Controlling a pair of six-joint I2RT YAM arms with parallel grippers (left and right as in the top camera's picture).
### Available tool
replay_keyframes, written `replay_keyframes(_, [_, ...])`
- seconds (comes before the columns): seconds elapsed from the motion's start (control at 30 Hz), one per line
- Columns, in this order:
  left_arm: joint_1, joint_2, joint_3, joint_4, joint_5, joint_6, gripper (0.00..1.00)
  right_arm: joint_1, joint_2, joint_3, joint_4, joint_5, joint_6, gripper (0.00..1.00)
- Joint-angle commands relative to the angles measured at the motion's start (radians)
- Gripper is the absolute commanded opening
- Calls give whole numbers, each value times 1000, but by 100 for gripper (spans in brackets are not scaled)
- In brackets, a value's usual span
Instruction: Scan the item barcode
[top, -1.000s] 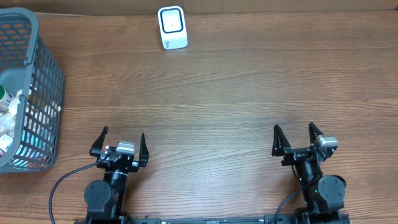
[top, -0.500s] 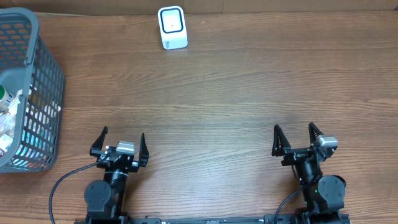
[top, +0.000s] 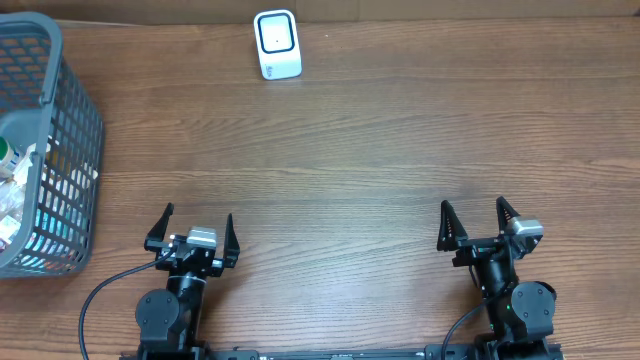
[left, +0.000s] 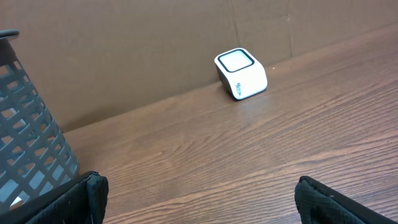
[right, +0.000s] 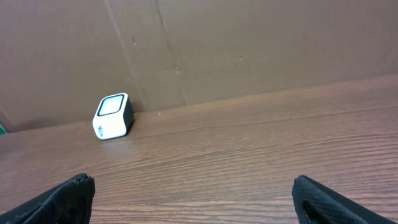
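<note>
Two hands sit at the near edge of the table (top: 350, 150). The left hand (top: 197, 222) and the right hand (top: 473, 215) are both spread wide and hold nothing. By that showing the task has not begun: no item is lifted and none is at the reader. What is left is picking one out, carrying it across and turning its barcode to the window.

The items (top: 10, 195) lie in the basket (top: 70, 150) at the far left, partly cut off by the frame. They look like crinkly white packets with a touch of green, too small to name. The basket is rigid grey plastic lattice with walls that flare upward.

The barcode scanner (top: 277, 44) is a small glossy white block with rounded corners and a black-rimmed window. It stands against the brown cardboard wall (right: 249, 43), well apart from both hands. The table is dark, matte wood grain.
</note>
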Motion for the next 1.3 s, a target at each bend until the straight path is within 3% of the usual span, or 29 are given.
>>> replay_keyframes(0.0, [5, -14, -7, 1, -10, -4, 100, -6, -10, -10, 6, -1, -5, 100])
replay_keyframes(1.17, [5, -14, -7, -1, -31, 6, 100, -6, -10, -10, 6, -1, -5, 100])
replay_keyframes(1.27, [5, -14, -7, -1, -27, -51, 99, -6, -10, -10, 6, -1, -5, 100])
